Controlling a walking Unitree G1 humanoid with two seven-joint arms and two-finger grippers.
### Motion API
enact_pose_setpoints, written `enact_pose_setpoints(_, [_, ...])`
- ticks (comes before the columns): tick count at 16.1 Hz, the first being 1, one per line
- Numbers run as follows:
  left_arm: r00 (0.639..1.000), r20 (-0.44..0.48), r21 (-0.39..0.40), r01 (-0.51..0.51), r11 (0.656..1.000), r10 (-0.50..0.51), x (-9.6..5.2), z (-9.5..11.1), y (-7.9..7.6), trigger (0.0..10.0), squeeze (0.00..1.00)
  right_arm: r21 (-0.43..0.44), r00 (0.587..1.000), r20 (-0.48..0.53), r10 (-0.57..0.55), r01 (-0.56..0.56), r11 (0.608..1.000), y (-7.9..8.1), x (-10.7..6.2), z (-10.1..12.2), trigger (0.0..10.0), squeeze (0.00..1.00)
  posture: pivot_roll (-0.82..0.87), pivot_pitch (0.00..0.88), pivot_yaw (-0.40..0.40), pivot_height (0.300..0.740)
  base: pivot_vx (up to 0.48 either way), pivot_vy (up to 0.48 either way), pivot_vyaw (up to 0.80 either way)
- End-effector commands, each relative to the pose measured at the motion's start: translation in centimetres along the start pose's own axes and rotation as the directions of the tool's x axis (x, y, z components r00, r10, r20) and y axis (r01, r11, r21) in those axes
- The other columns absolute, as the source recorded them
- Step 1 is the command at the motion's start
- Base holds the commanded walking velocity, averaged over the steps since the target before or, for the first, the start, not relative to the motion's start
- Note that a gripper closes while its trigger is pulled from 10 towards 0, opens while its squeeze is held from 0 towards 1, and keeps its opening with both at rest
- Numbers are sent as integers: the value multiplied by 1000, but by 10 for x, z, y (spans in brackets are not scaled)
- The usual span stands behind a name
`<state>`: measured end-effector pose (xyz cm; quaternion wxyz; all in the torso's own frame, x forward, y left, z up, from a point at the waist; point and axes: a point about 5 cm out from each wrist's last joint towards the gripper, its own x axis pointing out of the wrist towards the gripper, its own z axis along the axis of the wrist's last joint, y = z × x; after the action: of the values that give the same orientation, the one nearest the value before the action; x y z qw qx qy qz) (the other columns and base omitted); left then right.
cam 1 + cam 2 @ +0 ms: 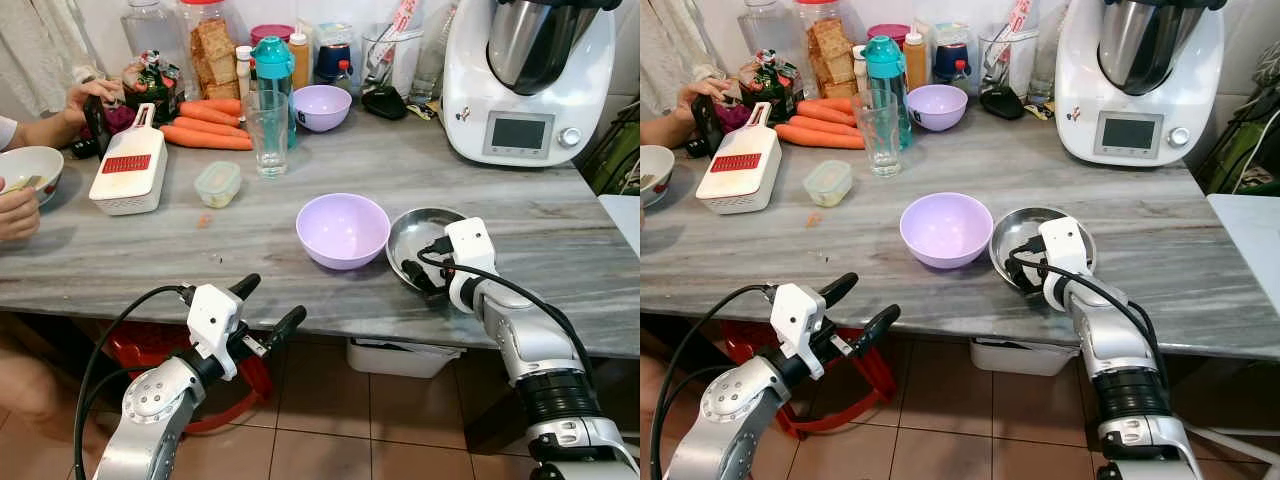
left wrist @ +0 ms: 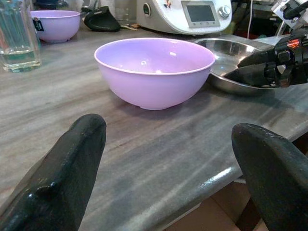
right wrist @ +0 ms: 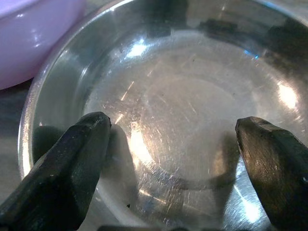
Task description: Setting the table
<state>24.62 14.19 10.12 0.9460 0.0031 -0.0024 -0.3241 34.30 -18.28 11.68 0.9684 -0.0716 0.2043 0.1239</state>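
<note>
Black fingers of the left gripper (image 1: 263, 308) are spread wide at lower left, at the table edge.
On the grey veined stone table (image 1: 560, 250), the right gripper (image 3: 171, 159) hangs with fingers spread over a shallow, shiny steel bowl (image 1: 412, 232) right of centre; its scratched round bottom reflects light. A smooth, glossy lilac plastic bowl (image 1: 342, 228) stands just beside it, at centre.

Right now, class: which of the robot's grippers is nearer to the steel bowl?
Right. The right gripper hangs open over the steel bowl; the left gripper is open at the table edge.
</note>
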Motion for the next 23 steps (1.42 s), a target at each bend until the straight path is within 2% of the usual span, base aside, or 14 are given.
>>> enact_pose_setpoints(1, [1000,0,19,8,1000,-8,0,4,-1,10000,0,2,1000,17,17,-17,1000,5,0,7,10000,0,-14,72,19,740,0,0,0])
enact_pose_setpoints(8, [1000,1,20,3,1000,-3,2,3,0,10000,0,55,998,68,19,-23,998,7,-8,23,10000,0,-18,62,17,740,0,0,0])
enact_pose_setpoints(11, [1000,4,22,5,1000,-5,5,3,0,10000,0,45,999,40,20,-22,999,7,-9,17,10000,0,-16,55,14,740,0,0,0])
enact_pose_setpoints(14, [1000,3,25,-1,1000,1,5,3,1,10000,0,-21,999,15,-38,38,999,-9,-9,11,10000,0,-16,53,12,740,0,0,0])
enact_pose_setpoints(17, [1000,-2,24,0,1000,0,4,2,0,10000,0,-19,999,-16,-31,31,999,-13,-5,6,10000,0,-15,52,11,740,0,0,0])
enact_pose_setpoints(23, [1000,-8,26,0,1000,1,3,3,0,10000,0,17,999,-16,44,-44,999,-6,-1,9,10000,0,-7,62,13,740,0,0,0])
